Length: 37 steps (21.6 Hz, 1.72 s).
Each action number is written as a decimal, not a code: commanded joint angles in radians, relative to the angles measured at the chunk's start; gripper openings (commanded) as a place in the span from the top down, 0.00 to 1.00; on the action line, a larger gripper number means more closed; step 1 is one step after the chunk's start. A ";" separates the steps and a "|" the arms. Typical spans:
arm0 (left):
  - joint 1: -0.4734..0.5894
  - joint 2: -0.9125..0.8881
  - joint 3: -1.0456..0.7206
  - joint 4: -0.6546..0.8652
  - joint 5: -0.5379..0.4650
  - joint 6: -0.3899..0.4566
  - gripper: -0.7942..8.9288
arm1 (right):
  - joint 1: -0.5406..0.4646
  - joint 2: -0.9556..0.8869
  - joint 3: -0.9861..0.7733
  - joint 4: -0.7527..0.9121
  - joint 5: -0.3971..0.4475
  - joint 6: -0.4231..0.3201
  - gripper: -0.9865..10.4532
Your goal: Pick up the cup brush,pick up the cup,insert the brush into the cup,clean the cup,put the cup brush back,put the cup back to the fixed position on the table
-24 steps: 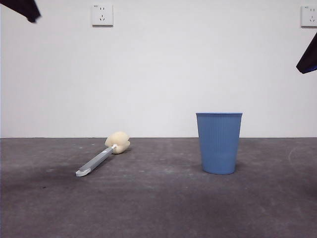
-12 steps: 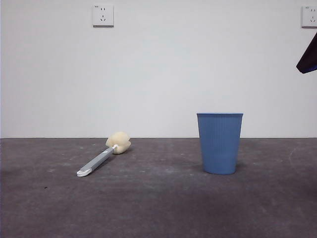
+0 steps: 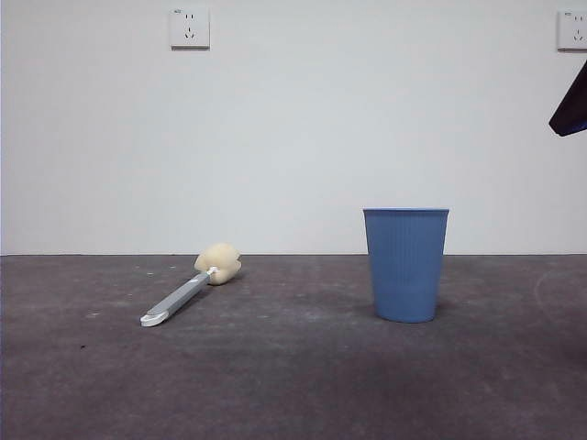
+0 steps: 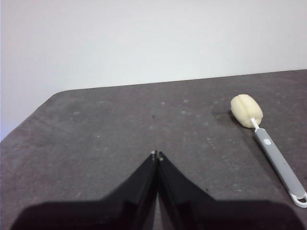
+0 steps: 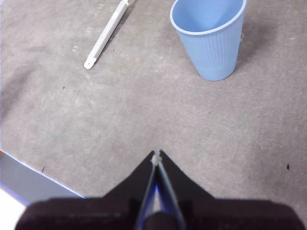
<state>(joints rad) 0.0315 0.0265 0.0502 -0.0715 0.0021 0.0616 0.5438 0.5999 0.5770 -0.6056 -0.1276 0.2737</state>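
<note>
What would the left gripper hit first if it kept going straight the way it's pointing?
Probably only the wall. The left gripper, jaws shut, aims almost level over the table toward the wall; the cup brush lies off to one side, likely clear of that line.

The left black two-jawed gripper (image 4: pixel 157 154) hangs above the surface, jaws pressed together, holding nothing. The right black two-jawed gripper (image 5: pixel 157 153) likewise hangs with jaws closed and empty.

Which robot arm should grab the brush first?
Probably the left: its shut end effector faces the cup brush lying on the table. The right end effector faces the cup.
</note>
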 commanded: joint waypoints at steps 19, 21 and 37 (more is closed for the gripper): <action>0.015 -0.021 -0.046 -0.114 0.003 -0.085 0.92 | 0.002 -0.001 -0.003 0.003 0.003 0.005 0.91; 0.015 -0.021 -0.046 -0.114 0.003 -0.085 0.92 | 0.002 -0.001 -0.003 0.003 0.004 0.005 0.91; 0.015 -0.021 -0.046 -0.114 0.001 -0.085 0.92 | -0.478 -0.367 -0.336 0.383 0.127 -0.133 0.91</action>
<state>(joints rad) 0.0448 0.0063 0.0174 -0.1860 0.0063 -0.0124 0.0685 0.2394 0.2596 -0.2317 0.0002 0.1490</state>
